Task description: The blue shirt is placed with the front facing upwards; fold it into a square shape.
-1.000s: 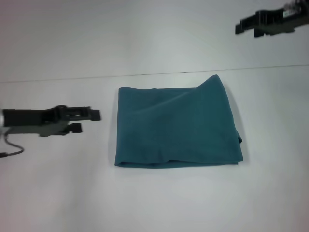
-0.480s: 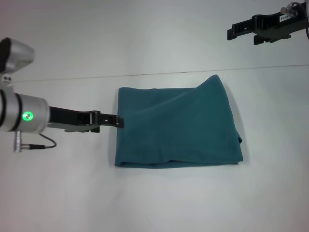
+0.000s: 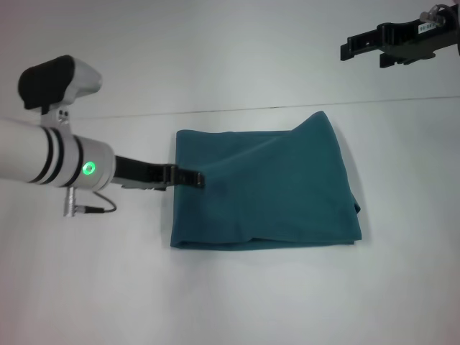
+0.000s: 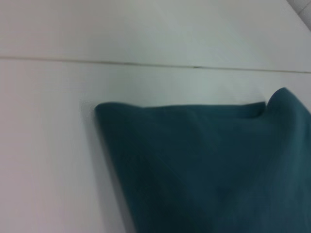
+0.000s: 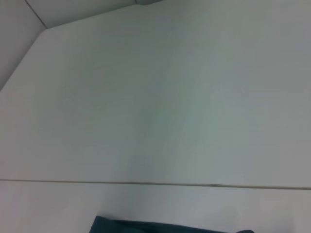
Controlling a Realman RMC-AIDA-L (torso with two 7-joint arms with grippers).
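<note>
In the middle of a white table (image 3: 237, 302), the blue shirt (image 3: 266, 187) lies flat as a compact, roughly square teal bundle, with no sleeves, collar or print showing. Its left and near edges run fairly straight. Its far right corner pokes up into a small peak, and a bit of a lower layer sticks out past the right edge near the front corner. Soft creases cross the top surface. The folding looks almost complete; what seems left is squaring up that peaked corner and the uneven right side.

The left gripper (image 3: 190, 177) reaches in low from the left, its dark fingertips lying just over the shirt's left edge, about halfway along it. The fingers are wide open and pinch no cloth. The left wrist view shows the shirt's far left corner (image 4: 104, 109), far edge and raised peak, and the bare table beyond.

The right gripper (image 3: 349, 49) hovers well apart from the shirt, high at the far right, holding nothing; its fingers are wide open.
</note>
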